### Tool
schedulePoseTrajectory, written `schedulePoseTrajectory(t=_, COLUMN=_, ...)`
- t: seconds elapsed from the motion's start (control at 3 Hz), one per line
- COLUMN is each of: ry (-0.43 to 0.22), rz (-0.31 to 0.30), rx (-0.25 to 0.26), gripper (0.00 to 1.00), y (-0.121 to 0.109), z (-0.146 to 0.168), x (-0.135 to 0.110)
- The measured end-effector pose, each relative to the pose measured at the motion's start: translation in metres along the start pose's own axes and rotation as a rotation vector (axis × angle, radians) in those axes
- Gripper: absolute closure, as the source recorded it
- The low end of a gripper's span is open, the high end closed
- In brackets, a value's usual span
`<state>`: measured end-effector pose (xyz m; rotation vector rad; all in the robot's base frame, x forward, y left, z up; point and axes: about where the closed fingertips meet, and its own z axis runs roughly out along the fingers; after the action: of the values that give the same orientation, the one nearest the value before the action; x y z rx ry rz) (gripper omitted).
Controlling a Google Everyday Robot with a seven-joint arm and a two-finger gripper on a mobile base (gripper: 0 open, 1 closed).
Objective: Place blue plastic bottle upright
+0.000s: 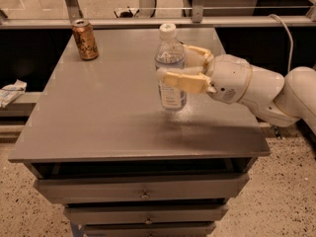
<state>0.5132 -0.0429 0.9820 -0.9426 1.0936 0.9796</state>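
One view: high before cabinet (143,194), tilted down on tabletop (98,117), close; pincer (173,61) centre-right, clasping blue plastic bottle (172,97).

Hand (173,62) grips blue plastic bottle (172,93) mid-table; can (85,39) far-left corner; tabletop (98,117) left, front open.

Claw (173,61) over the surface (98,112), right of centre: two tan, blocky fingers (185,81). Wrist housing (229,78) is glossy white and rounded, with a thin tan seam ring. Arm (296,95) has smooth, bulbous white shells. Grey cable (288,36) just behind it, attachment unclear.
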Motion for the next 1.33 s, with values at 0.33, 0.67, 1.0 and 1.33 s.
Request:
schedulePoseTrajectory(t=0.33, ry=-0.015, rz=0.002, rx=0.006, gripper=1.0, y=0.001, z=-0.002, x=0.009)
schedulePoseTrajectory(t=0.67, ry=-0.024, rz=0.012, rx=0.017, gripper=0.77, y=0.002, z=-0.005, x=0.019)
schedulePoseTrajectory(t=1.0, ry=-0.03, rz=0.02, rx=0.026, gripper=0.53, y=0.003, z=-0.007, x=0.025)
schedulePoseTrajectory(t=1.33, ry=-0.034, rz=0.035, rx=0.041, gripper=0.22, y=0.006, z=-0.011, x=0.031)
